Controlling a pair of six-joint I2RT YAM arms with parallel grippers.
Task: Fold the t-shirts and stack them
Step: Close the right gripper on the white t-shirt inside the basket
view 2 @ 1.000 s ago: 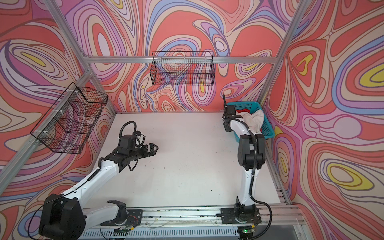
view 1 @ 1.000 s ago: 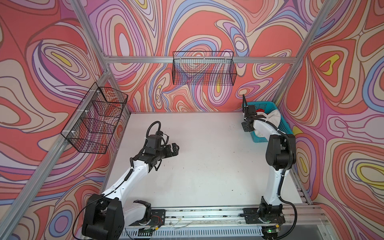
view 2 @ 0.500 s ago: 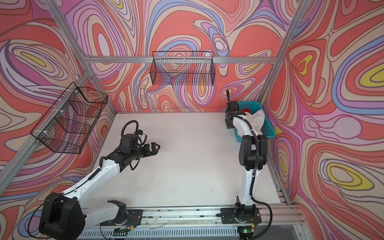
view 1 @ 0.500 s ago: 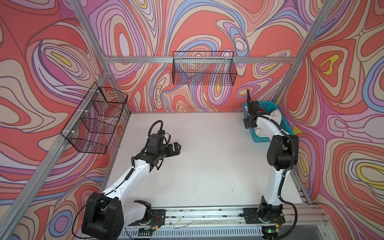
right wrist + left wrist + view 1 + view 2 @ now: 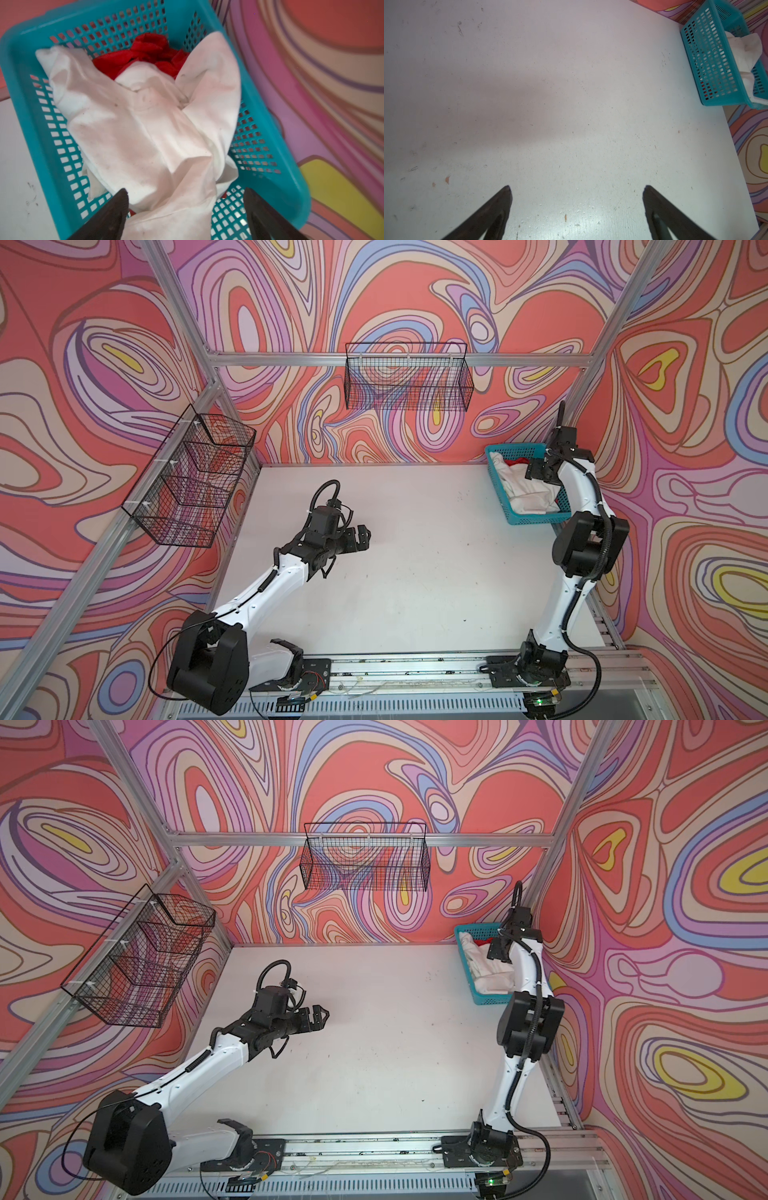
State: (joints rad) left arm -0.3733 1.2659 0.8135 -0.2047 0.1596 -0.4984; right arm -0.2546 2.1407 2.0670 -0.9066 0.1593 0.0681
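1. Crumpled together, the white t-shirt and the red t-shirt lie inside the teal basket, the white one on top.
2. Just above the white cloth hangs the right end effector, its jaws apart and gripping nothing.
3. The basket stands at the counter's far right corner in both top views.
4. Well apart from it, the left end effector hovers over bare counter, jaws spread wide.
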